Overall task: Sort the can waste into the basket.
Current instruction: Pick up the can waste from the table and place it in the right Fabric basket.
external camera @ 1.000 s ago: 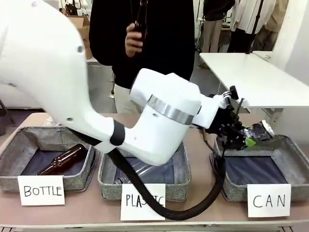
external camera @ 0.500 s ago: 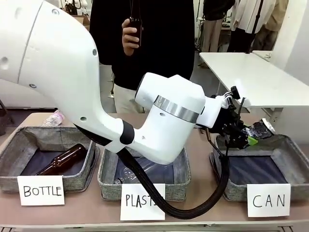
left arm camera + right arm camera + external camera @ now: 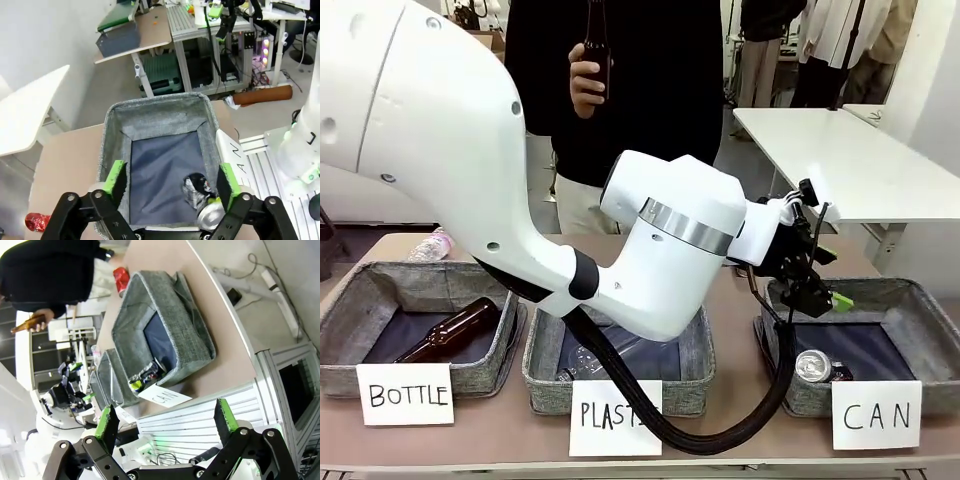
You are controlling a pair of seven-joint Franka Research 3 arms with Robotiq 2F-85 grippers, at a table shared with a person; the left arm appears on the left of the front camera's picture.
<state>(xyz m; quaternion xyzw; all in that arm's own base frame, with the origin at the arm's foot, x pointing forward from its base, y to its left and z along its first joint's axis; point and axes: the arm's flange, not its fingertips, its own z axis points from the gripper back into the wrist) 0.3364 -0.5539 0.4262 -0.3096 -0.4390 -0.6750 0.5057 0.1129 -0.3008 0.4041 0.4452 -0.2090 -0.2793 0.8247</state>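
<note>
At the frame's left the BOTTLE basket (image 3: 380, 275) holds a brown bottle (image 3: 450, 330), and the PLASTIC basket (image 3: 545, 388) sits mid-counter (image 3: 490, 425). Above them a person's hand (image 3: 582, 82) holds up another bottle. Right of centre, the left arm reaches across and its left claw (image 3: 810, 292) hangs over the CAN basket (image 3: 932, 318) with fingers spread wide and nothing between them.

The blue can (image 3: 816, 366) lies on its side at the basket's near edge, silver end toward the camera. In the left wrist view it rests low on the dark floor, toward the right-hand pad (image 3: 227, 184) and directly below the claw.

The red can (image 3: 37, 221) is the one not yet sorted. In the left wrist view it sits at the lower left, on the bare counter just outside the basket's left wall. In the right wrist view it appears at the top, beside the basket's corner nearest the person. It looks to be lying down, though its long axis is too small to read with confidence.

The right claw (image 3: 165, 426) is also agape and empty, and it hangs off the counter's end looking back along it. The left claw appears the nearer of the two, so the coming reach likely turns on clearing one basket wall to the person's side.
</note>
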